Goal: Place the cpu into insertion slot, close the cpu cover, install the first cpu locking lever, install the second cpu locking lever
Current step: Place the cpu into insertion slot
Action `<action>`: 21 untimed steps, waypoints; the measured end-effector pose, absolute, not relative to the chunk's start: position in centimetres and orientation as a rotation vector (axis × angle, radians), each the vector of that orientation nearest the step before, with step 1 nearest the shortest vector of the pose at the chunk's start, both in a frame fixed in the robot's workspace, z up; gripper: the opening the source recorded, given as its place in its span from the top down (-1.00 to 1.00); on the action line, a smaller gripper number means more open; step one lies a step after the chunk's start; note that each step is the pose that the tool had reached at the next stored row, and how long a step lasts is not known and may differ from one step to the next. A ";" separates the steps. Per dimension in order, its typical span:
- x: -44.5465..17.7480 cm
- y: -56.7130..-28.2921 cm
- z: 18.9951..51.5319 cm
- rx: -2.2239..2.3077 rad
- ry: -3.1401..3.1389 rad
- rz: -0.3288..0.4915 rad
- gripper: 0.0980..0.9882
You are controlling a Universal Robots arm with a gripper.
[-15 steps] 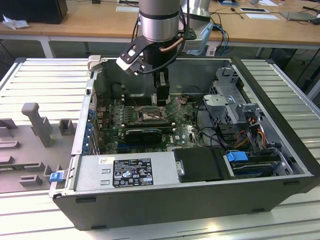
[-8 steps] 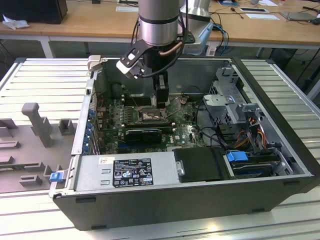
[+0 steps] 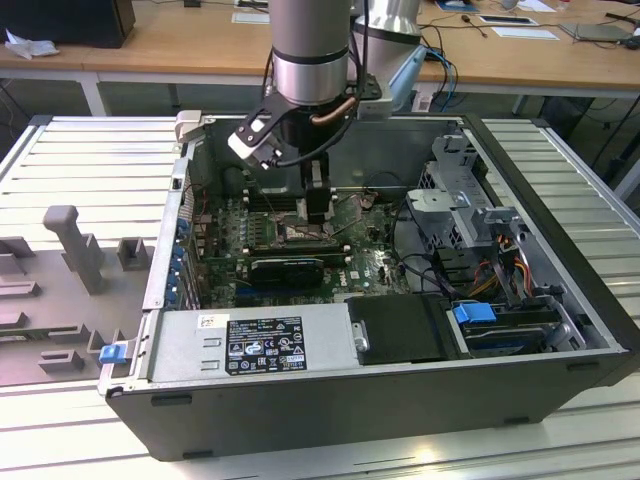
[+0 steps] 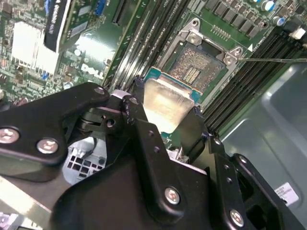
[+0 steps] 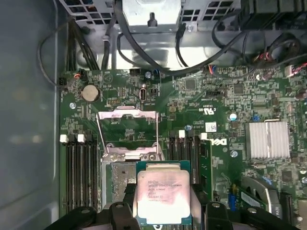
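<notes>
My gripper (image 5: 163, 213) is shut on the cpu (image 5: 162, 191), a pale silvery square chip held by two opposite edges between black fingers (image 5: 120, 211). In the second wrist view the cpu (image 4: 165, 103) hangs tilted just above one edge of the insertion slot (image 4: 199, 72), whose dark pin field lies bare. The insertion slot (image 5: 116, 176) shows partly from under the chip. The cpu cover (image 5: 127, 114) is swung open and stands tilted up beyond the socket. A thin locking lever (image 4: 273, 59) sticks out from a socket corner. In the exterior view the gripper (image 3: 316, 208) reaches down into the case.
Long black memory slots (image 5: 79, 172) flank the socket on both sides. A finned heatsink (image 5: 266, 139) and a black card (image 3: 285, 268) sit nearby. Cables (image 5: 144, 57) and a drive cage (image 3: 470, 215) crowd one end of the case. The power supply (image 3: 265, 345) lines the near wall.
</notes>
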State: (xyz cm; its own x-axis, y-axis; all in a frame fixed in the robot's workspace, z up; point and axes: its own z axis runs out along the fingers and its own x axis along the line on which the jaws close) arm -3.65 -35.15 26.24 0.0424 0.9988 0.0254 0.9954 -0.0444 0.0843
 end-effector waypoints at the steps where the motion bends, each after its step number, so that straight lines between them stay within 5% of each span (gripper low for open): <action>1: -3.9 -35.0 25.9 2.237 2.141 0.119 0.03; 21: -5.1 -32.4 21.5 2.234 2.149 0.125 0.03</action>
